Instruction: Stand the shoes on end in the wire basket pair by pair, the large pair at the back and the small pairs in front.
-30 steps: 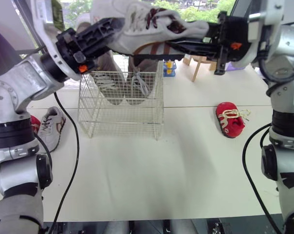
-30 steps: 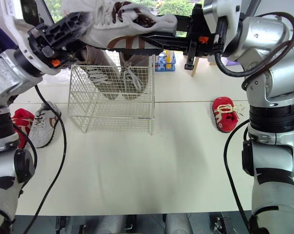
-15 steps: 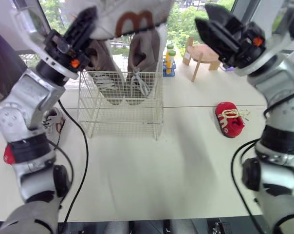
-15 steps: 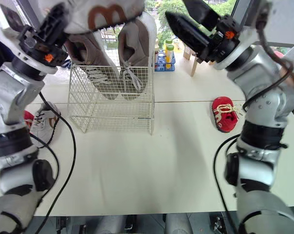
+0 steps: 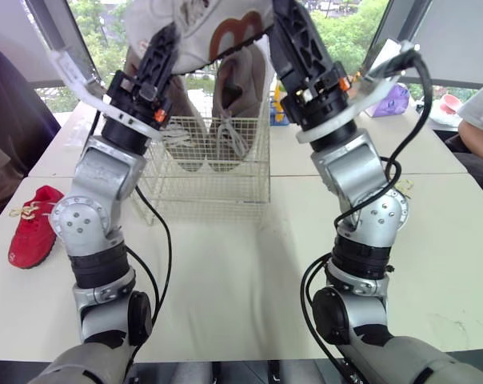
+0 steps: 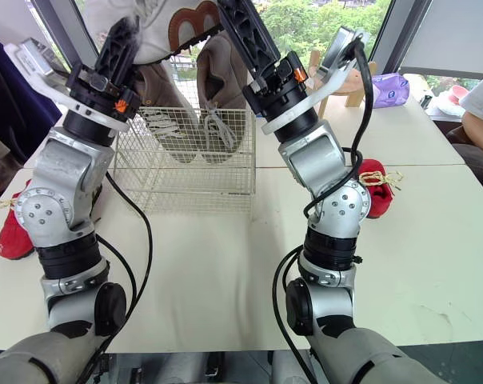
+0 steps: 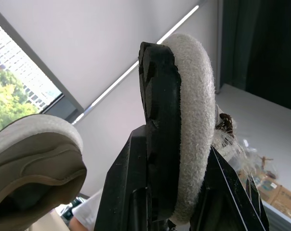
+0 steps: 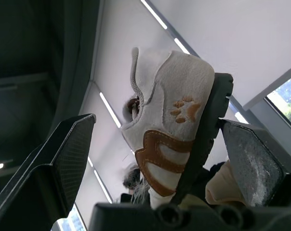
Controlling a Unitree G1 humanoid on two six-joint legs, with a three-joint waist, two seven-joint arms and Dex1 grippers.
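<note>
While the left gripper [image 5: 163,48] is clamped on the white-and-brown shoe [image 5: 217,24], holding it high over the wire basket [image 5: 225,172] toward the desk's [image 5: 241,264] far edge, the right gripper [image 8: 157,127] is raised beside it, fingers spread wide either side of the shoe, gripping nothing. A large beige pair [image 5: 240,88] stands on end inside the basket. One red shoe [image 5: 33,236] lies at the desk's left edge, another red shoe [image 6: 375,188] toward the right edge

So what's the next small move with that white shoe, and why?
Probably close the right gripper on the white shoe, so that the left can let go. The left gripper clamps it high above the basket, the right gripper stands open around it, and the large pair already stands on end at the back.
</note>
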